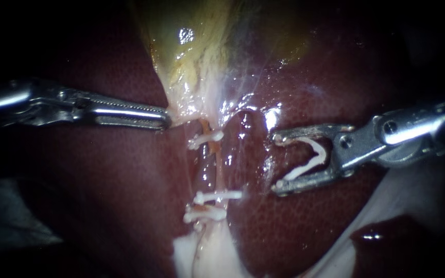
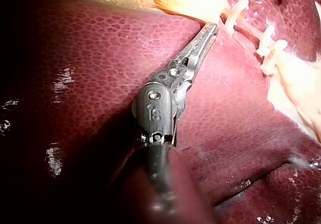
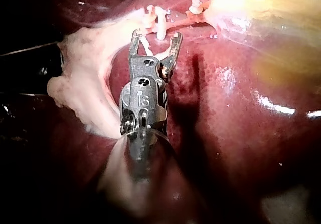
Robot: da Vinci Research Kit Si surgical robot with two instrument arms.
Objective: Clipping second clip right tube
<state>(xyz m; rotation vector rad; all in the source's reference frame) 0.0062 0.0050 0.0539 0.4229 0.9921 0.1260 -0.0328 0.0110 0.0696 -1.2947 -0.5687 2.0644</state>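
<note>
— Left side?
— The left instrument (image 1: 167, 117) has its jaws pressed together on the gallbladder's (image 1: 191, 67) lower edge.
— Middle?
— A tube (image 1: 215, 154) runs down the liver (image 1: 305, 226), with an upper clip (image 1: 205, 139) and two lower clips (image 1: 217, 196) on it.
— Right?
— The right instrument (image 1: 276, 162) has its jaws spread wide, holding an open clip (image 1: 307, 166) just beside the tube, apart from it.

Surgical practice setting, seen close up through an endoscope.
Wet dark-red liver (image 1: 104, 206) and yellow gallbladder (image 1: 191, 46) fill the view; the slender steel left instrument (image 1: 165, 118) and right instrument (image 1: 279, 163), carrying a white clip (image 1: 305, 167), reach in.
</note>
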